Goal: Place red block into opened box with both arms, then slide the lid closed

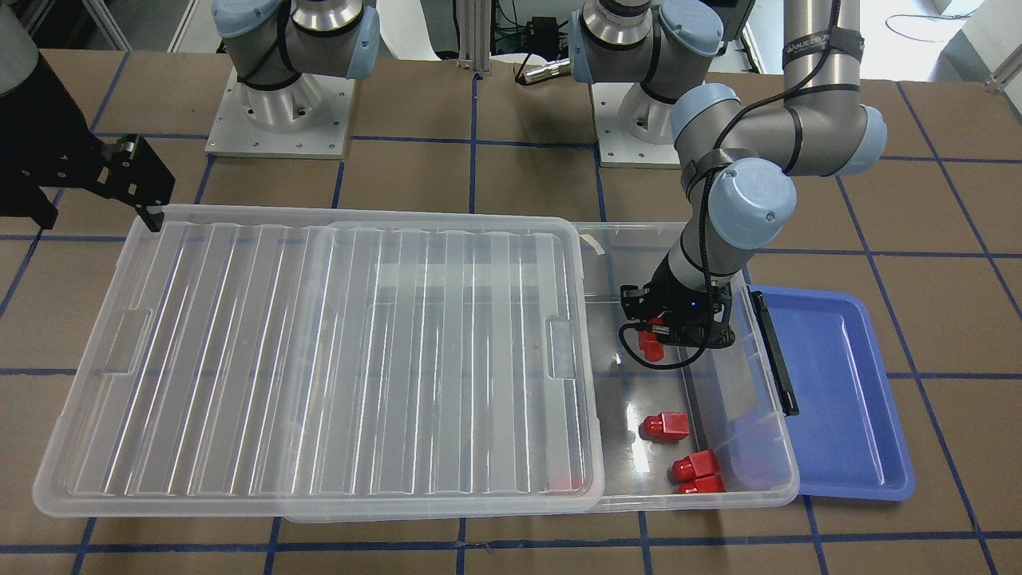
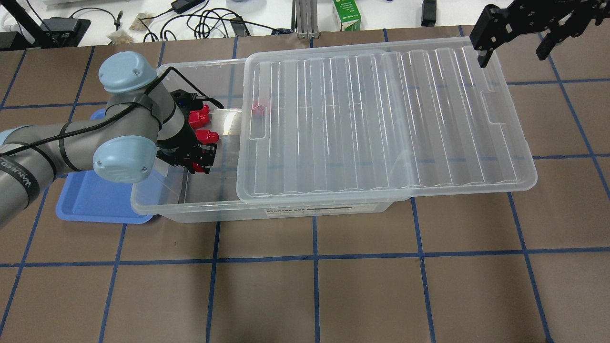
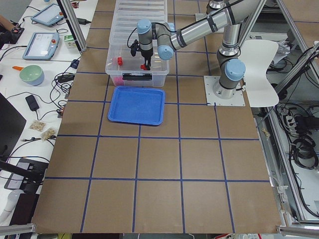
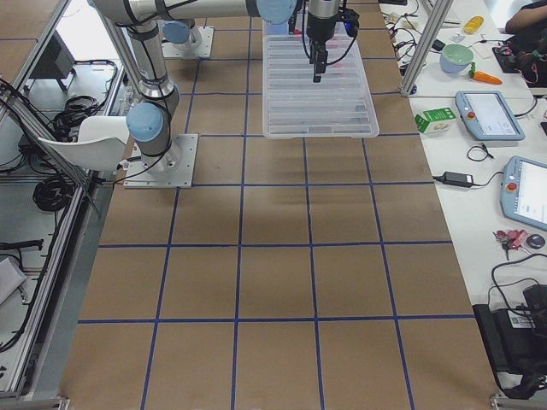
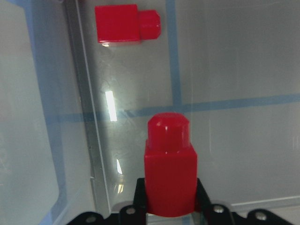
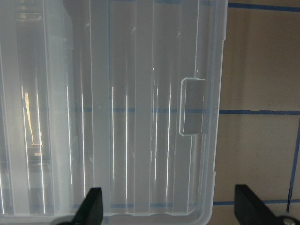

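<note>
My left gripper (image 1: 651, 339) is inside the open end of the clear box (image 1: 703, 499) and is shut on a red block (image 5: 169, 173), held stub forward well above the box floor. Three more red blocks (image 1: 665, 426) lie loose on that floor, and another shows faintly under the lid's corner (image 1: 567, 481). The ribbed translucent lid (image 1: 319, 351) covers most of the box and overhangs its far end. My right gripper (image 6: 173, 206) is open, hovering over the lid's outer short end near its notch (image 6: 193, 107); it touches nothing that I can see.
A blue tray (image 1: 838, 383) lies flat against the box's latch end, under the left arm's elbow. The box's black latch bar (image 1: 774, 351) runs along that end. Brown table with blue tape lines surrounds everything.
</note>
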### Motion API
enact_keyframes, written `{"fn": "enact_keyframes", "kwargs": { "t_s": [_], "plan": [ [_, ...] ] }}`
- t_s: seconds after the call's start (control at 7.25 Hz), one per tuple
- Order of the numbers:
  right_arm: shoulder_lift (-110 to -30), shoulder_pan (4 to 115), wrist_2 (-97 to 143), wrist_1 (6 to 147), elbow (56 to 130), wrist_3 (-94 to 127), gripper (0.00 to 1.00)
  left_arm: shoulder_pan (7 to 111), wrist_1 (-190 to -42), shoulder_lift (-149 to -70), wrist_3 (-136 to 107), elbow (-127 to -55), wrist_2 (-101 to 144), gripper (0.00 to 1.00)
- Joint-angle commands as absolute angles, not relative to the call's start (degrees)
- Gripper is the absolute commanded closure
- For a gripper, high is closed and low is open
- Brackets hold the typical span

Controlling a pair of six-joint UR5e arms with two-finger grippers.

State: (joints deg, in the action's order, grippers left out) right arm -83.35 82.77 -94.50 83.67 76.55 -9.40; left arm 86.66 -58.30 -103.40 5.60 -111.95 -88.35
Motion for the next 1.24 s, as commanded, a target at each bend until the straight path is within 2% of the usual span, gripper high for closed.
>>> {"fn": "enact_keyframes", "kwargs": {
  "t_s": [0.0,0.55,0.69,0.83,0.97,1.1],
  "plan": [
    [-83.3,82.7,-94.7,83.7,76.6,-9.4,0.00,86.8,-55.8,-104.8,4.2,-113.5,-88.2,0.99],
    [-83.3,82.4,-94.7,83.8,76.6,-10.3,0.00,87.0,-50.7,-107.8,4.0,-115.3,-88.6,0.98],
    [-83.2,82.3,-94.7,83.7,76.6,-10.3,0.00,87.0,-50.5,-108.5,4.1,-115.3,-88.7,0.76],
    [-83.2,82.3,-94.8,83.8,76.6,-10.2,0.00,87.0,-50.1,-108.7,4.0,-115.0,-88.7,0.32],
    [-83.2,82.3,-94.9,83.8,76.6,-10.2,0.00,87.0,-49.8,-108.5,4.0,-114.7,-88.6,0.02],
    [-83.1,82.3,-94.9,84.1,76.6,-10.1,0.00,87.0,-49.6,-107.3,4.9,-114.5,-88.2,0.00]
  ]
}}
